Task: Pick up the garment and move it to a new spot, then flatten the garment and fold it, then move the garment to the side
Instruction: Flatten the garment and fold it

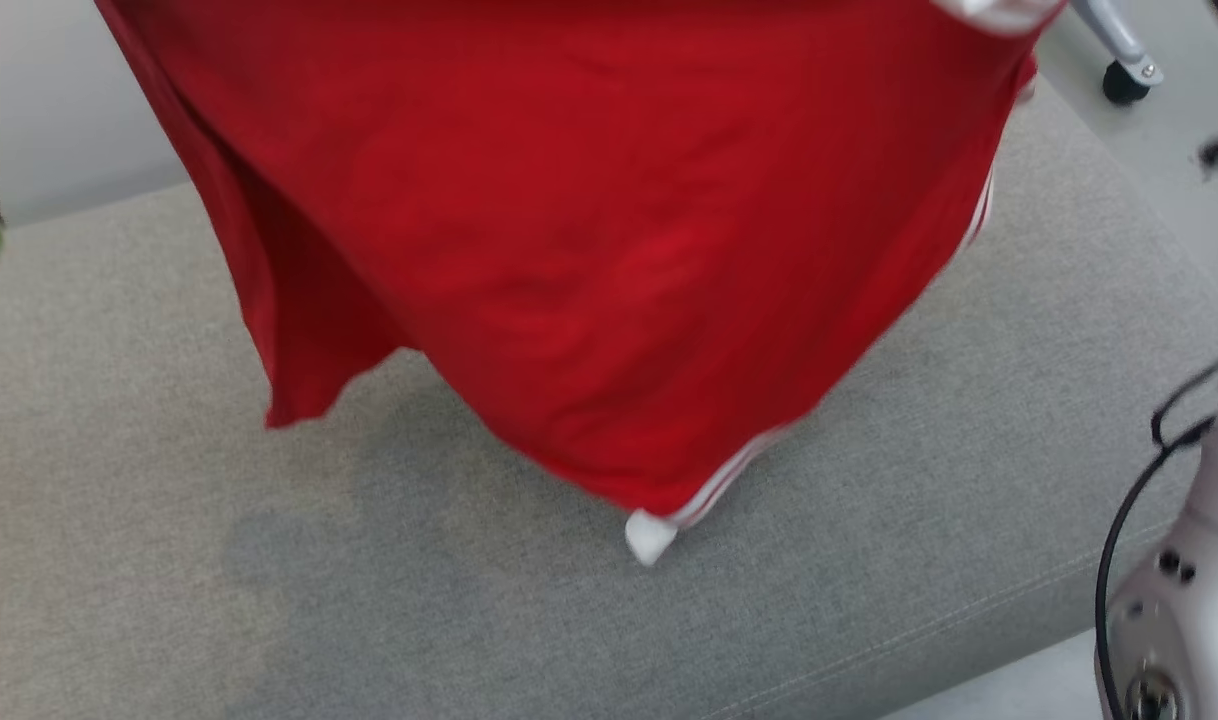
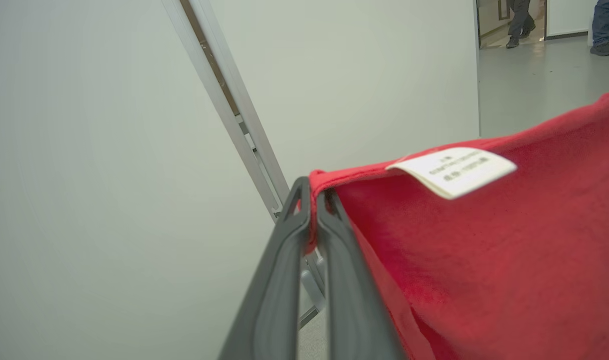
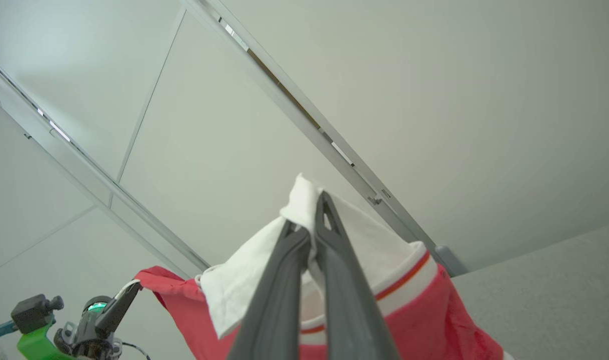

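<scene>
We hold the red garment point(image 1: 609, 250) up over the grey bench point(image 1: 169, 500), left pincer point(image 2: 314, 194) clamped on a red edge, right pincer point(image 3: 307, 214) clamped on the white collar. Both bites look thin, right at the tips: any tug could slip 1 corner free and crumple it.

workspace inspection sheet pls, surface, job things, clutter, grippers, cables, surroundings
surface: grey woven fabric cushion, shadowed under the cloth
job's things: red fabric garment with white stripes held up, hanging spread; its white cuff lowest, contact with the cushion unclear; white care label by the top edge
clutter: nothing seen
grippers: left gripper shut on the red edge; right gripper shut on the white collar
cables: black cable looping beside the white robot arm
surroundings: pale wall panels with metal strips; chair caster; people's legs in a doorway
</scene>
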